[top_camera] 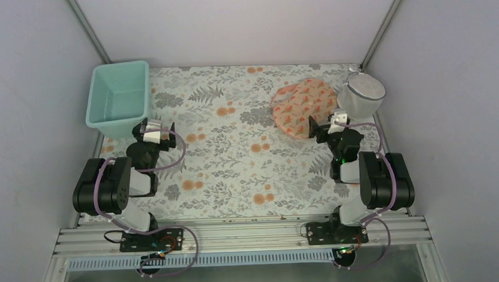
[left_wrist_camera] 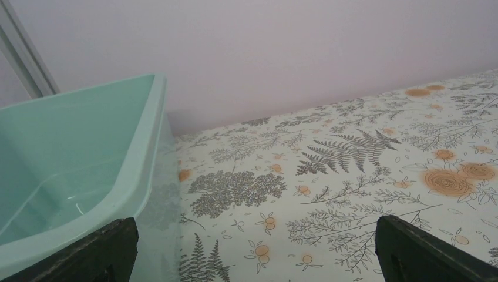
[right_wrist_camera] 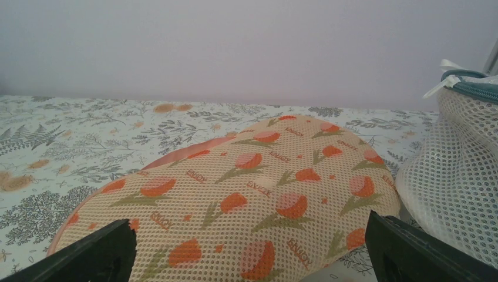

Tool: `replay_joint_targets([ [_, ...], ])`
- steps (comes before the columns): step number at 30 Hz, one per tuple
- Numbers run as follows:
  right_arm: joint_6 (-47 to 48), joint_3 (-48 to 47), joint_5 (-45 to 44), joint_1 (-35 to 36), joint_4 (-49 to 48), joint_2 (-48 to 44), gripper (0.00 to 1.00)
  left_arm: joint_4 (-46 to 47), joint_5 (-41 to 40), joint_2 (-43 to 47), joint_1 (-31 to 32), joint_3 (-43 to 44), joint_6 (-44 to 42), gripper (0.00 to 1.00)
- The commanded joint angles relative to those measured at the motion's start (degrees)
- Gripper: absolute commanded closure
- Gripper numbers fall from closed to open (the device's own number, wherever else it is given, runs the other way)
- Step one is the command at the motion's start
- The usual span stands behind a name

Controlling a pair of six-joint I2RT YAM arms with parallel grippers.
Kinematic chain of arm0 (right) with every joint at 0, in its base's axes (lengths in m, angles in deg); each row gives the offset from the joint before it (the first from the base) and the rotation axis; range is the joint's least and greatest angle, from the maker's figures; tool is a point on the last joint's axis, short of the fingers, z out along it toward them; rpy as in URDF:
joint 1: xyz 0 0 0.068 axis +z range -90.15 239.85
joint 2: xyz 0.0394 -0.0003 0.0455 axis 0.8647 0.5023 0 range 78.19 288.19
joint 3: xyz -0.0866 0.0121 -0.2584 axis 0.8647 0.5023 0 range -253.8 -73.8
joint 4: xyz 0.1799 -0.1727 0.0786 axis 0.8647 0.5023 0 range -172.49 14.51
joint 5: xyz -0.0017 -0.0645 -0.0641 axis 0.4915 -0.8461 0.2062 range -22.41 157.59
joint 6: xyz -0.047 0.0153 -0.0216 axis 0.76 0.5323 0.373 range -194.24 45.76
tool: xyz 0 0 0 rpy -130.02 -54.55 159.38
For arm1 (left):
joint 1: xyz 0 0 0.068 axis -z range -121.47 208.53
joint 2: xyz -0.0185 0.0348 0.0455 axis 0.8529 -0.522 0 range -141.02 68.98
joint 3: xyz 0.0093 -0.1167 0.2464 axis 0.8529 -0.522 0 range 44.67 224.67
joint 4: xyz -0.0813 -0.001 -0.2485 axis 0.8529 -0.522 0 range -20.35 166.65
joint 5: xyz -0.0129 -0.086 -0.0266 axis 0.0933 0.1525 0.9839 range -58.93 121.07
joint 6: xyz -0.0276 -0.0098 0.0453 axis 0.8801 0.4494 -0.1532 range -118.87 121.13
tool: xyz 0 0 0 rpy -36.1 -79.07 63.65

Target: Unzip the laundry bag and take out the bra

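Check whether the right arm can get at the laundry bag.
Probably yes: the right gripper hangs open at the near edge of the laundry bag, nothing between them; the orange patterned cloth lies beside it.

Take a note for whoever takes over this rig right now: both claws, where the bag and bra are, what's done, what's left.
Left claw: open, empty, next to the green tub.
Right claw: open, empty, facing the orange patterned cloth beside the white mesh laundry bag, which stands far right.
Bra: not visible.
Done: nothing; the bag looks closed.
Left: unzip, pull bra out.
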Motion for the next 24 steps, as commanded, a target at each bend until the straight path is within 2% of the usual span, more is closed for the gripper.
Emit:
replay_joint_targets([
  [1,0.3,-0.25,0.32,0.23,-2.75,-0.44,0.0,2.22,1.01,0.2,0.16,-0.32,0.16,0.0],
  [4,0.45,-1.02,0.93,0.15,-1.37,-1.18,0.0,0.8,1.01,0.65,0.16,-0.03,0.12,0.0],
  [9,0.39,-6.05,0.69,0.15,11.36,-5.93,0.0,0.56,1.0,0.69,0.16,0.03,0.11,0.0],
  [15,-3.28,-7.36,-0.72,0.14,17.02,-15.34,0.0,0.71,1.0,0.67,0.16,0.03,0.17,0.0],
  [20,-4.32,-19.07,5.3,0.23,37.36,-15.6,0.0,0.78,1.03,0.67,0.16,-0.06,0.14,0.0],
  [24,-7.3,-26.48,7.77,0.31,45.49,-12.57,0.0,1.22,1.05,0.8,0.17,-0.27,0.19,0.0],
])
